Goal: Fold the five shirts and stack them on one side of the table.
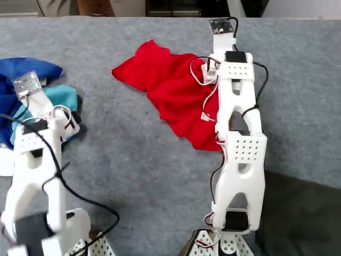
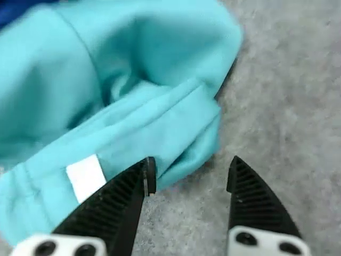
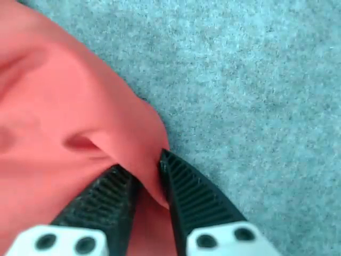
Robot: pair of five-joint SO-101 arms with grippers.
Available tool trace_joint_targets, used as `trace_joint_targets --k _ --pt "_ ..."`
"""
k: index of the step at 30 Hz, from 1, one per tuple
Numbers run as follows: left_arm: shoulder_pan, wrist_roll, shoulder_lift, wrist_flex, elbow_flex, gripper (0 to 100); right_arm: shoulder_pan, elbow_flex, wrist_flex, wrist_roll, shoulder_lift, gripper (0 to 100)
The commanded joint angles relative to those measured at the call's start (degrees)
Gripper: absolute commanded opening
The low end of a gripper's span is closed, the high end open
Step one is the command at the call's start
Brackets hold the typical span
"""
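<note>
Right claw (image 3: 146,165) looks pinched almost closed on a fold at the edge of the red shirt (image 1: 170,85), which lies crumpled toward twelve o'clock on the grey table (image 1: 133,170). Left claw (image 2: 192,168) hangs with its jaws wide apart, gripping nothing, just over the hem of the teal shirt (image 2: 133,80). That one sits heaped with a blue shirt (image 1: 26,69) out at nine o'clock. I'd say the job is barely begun: nothing looks neatly folded or stacked. As for holding things, all the cloth lies straight on the table except the red fold in the right claw.
</note>
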Motion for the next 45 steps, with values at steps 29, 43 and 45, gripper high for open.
trace_joint_targets --k 29,43,45 --pt "-15.7 0.0 32.7 30.2 -60.1 2 0.0 -2.8 -2.0 -0.3 -0.5 2.5" --pt "6.2 14.9 32.7 52.0 -84.5 26 0.1 -2.6 -1.6 -0.3 -0.5 2.6" --pt "8.2 15.3 33.9 47.5 -83.9 25 0.1 -2.6 -1.6 -0.3 -0.5 2.6"
